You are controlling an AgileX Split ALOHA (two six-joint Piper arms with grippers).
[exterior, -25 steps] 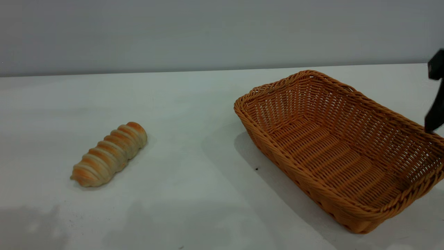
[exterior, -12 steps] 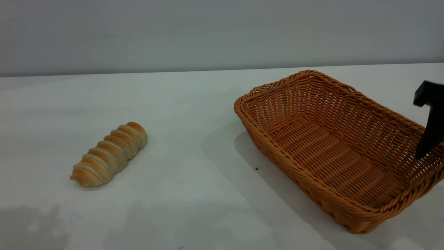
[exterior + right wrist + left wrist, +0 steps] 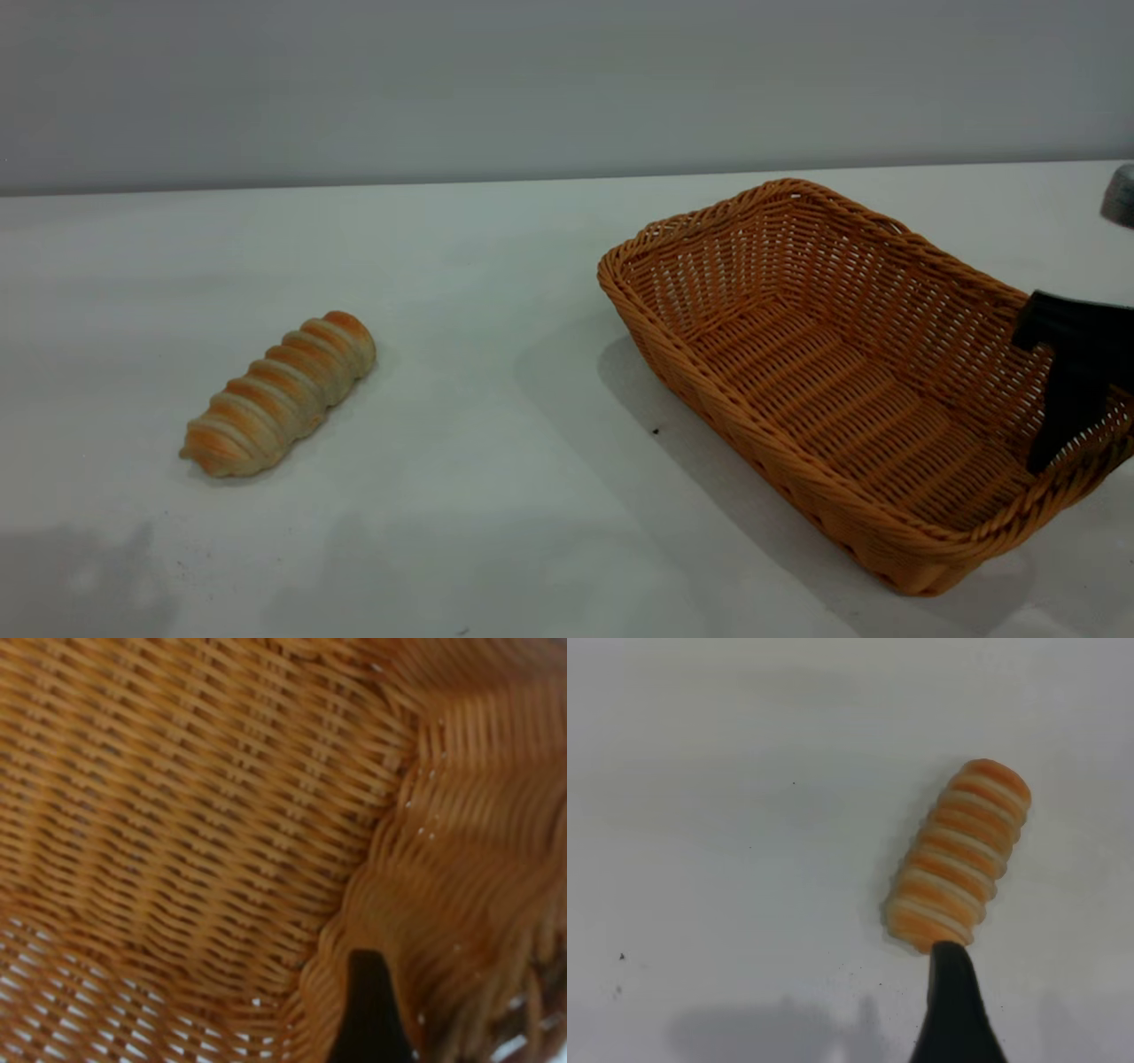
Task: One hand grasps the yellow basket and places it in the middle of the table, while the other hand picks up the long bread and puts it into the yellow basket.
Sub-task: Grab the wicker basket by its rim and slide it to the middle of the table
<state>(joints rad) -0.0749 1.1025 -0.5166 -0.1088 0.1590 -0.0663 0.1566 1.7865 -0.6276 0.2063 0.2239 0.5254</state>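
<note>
The yellow basket stands on the white table at the right, set at an angle. My right gripper is at the basket's right end with its jaws open. One black finger reaches down inside the braided rim. The right wrist view shows that finger against the inner wall of the basket; the other finger is hidden. The long bread lies at the left, alone. My left gripper hovers above the bread, open and empty, with one finger showing at the bread's near end.
The white table ends at a grey wall behind. A few tiny dark specks lie on the table in front of the basket. The basket holds nothing but the finger.
My right gripper has come down from above the basket's right rim, so one finger is now inside. The basket and the bread have not moved.
</note>
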